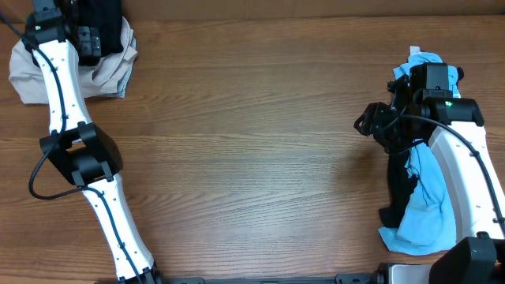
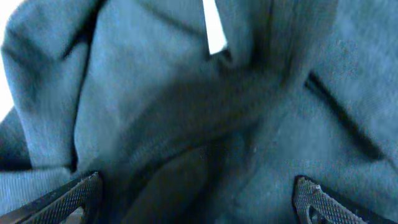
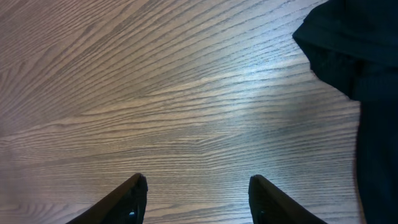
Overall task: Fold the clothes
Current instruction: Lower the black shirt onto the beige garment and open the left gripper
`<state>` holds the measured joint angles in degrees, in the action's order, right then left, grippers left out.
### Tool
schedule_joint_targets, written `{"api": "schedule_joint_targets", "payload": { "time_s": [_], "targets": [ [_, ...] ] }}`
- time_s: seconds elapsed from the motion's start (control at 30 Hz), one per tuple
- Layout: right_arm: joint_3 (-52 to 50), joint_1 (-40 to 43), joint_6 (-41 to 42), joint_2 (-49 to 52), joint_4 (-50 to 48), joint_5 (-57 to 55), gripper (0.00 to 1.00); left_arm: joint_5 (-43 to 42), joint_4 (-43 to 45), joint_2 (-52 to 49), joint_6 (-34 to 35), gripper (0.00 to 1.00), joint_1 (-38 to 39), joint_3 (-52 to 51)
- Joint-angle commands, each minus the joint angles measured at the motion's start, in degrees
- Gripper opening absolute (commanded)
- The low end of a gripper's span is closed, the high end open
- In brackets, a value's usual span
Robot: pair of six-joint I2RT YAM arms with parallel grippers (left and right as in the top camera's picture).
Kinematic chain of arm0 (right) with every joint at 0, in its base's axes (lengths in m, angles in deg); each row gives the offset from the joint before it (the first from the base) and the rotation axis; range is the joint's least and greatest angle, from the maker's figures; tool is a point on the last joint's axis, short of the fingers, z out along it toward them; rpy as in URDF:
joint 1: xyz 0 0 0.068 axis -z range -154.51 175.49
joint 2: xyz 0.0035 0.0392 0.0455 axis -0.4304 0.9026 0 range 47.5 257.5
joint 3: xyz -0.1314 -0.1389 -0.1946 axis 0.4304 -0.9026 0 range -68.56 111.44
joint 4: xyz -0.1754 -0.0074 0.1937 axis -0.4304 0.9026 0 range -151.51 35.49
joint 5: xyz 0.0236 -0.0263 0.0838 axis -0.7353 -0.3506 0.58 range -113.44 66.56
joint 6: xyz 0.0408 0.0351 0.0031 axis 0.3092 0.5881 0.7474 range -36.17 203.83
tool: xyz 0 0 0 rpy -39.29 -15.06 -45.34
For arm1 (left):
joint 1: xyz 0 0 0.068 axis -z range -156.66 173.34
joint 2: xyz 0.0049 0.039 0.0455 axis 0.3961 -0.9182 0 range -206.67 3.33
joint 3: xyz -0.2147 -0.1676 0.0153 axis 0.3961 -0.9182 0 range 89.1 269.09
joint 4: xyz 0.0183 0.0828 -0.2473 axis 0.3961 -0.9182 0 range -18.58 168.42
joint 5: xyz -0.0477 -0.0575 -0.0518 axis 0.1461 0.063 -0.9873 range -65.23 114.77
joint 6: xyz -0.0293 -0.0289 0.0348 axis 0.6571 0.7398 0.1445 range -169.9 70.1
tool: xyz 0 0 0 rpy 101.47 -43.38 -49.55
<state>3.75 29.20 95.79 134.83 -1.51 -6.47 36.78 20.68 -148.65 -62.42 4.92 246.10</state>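
Matt grained wood table (image 3: 155, 93), soft dark knit cloth (image 2: 186, 112), light blue fabric (image 1: 430, 205)

The left arm (image 1: 63, 87) and right arm (image 1: 461, 170) wear glossy white shells between bulky black joints, each trailing a thin black cable (image 1: 35, 177); a green light (image 1: 448, 103) glows near the right wrist. The fingers (image 2: 317, 202) are black, ribbed on the left.

The left arm (image 1: 63, 95) reaches to the far corner, left gripper (image 2: 196, 186) spread wide; the right arm (image 1: 461, 158) bends inward, right gripper (image 3: 198, 182) with its 2 fingers (image 3: 127, 200) parted
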Motion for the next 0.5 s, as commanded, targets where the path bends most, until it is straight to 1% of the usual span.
{"api": "schedule_joint_targets", "payload": {
  "time_s": [0.0, 0.13, 0.27, 0.33, 0.4, 0.47],
  "targets": [
    [0.92, 0.17, -0.2, -0.44, -0.28, -0.48, 0.56, -1.75, -1.42, 6.38, 2.71, 1.0, -0.48, 0.76],
    [0.92, 0.17, -0.2, -0.44, -0.22, -0.46, 0.56, -4.61, -3.8, 8.57, 2.67, 1.0, -0.87, 0.76],
    [0.85, 0.17, -0.22, -0.44, -0.2, -0.48, 0.56, -4.59, -5.75, 7.91, 2.23, 1.0, -1.31, 0.52],
    [0.81, 0.17, -0.22, -0.44, -0.13, -0.48, 0.56, -4.59, -6.73, 7.28, 2.25, 0.92, -1.62, 0.37],
    [0.81, 0.17, -0.22, -0.44, -0.09, -0.48, 0.56, -4.59, -7.1, 6.29, 2.25, 0.8, -1.95, 0.2],
    [0.81, 0.17, -0.22, -0.44, -0.04, -0.48, 0.56, -4.57, -7.21, 5.53, 2.25, 0.73, -2.05, 0.2]
  ]
}}
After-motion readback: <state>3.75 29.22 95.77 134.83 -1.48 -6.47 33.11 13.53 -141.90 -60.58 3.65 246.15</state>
